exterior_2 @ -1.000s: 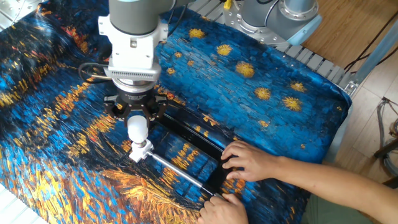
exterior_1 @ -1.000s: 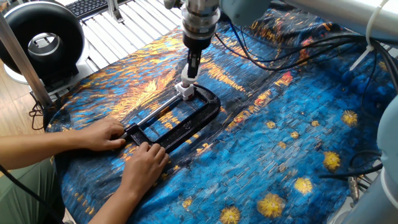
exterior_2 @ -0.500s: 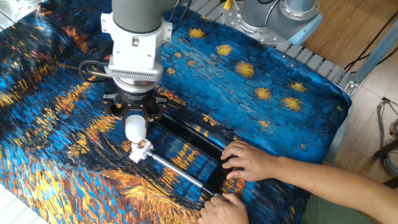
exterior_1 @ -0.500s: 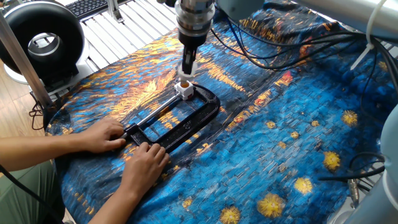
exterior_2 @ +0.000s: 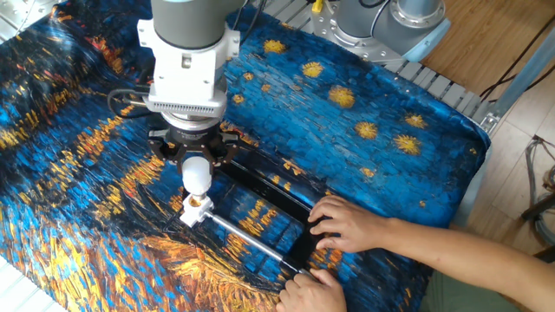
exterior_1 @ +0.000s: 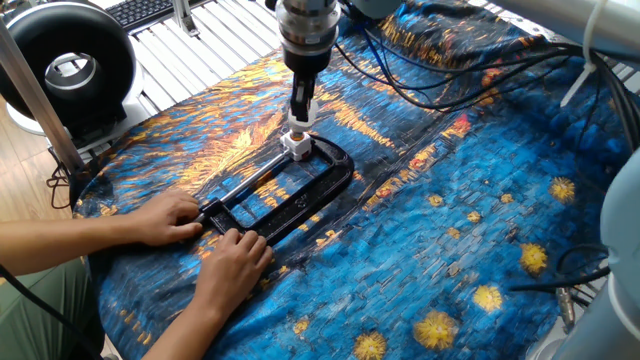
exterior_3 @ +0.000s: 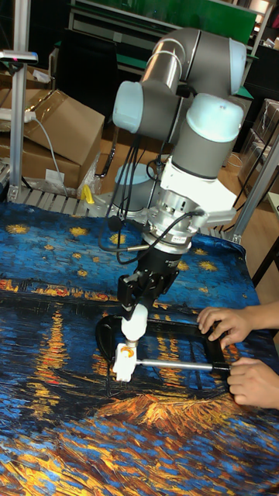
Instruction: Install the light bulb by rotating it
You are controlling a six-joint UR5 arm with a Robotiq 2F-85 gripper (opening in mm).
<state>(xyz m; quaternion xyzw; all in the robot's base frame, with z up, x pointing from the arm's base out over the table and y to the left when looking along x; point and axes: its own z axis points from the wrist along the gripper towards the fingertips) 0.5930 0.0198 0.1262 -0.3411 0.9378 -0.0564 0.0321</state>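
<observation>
My pincer (exterior_2: 194, 165) is closed on the light bulb (exterior_2: 197, 176), its dark fingers (exterior_3: 129, 292) pressed against the frosted globe on either side. The bulb hangs with its long axis close to vertical, leaning slightly in the tall fixed view, globe uppermost in the pincer and neck pointing down. Directly beneath it sits the white socket block (exterior_2: 196, 211), its opening showing an orange-brass ring; the neck looks just above or barely at that opening, and I cannot tell whether it is touching. The socket block is mounted at one end of a black clamp frame (exterior_1: 300, 190) with a silver rod (exterior_2: 247, 240) running along its length. At the far end of the frame from the bulb, a person's two hands (exterior_1: 165, 217) and (exterior_1: 235, 260) press down on the frame. Everything rests on the table, covered by a blue and orange starry-night cloth (exterior_1: 470, 200). A black round fan housing (exterior_1: 65, 70) stands off the table's corner.
</observation>
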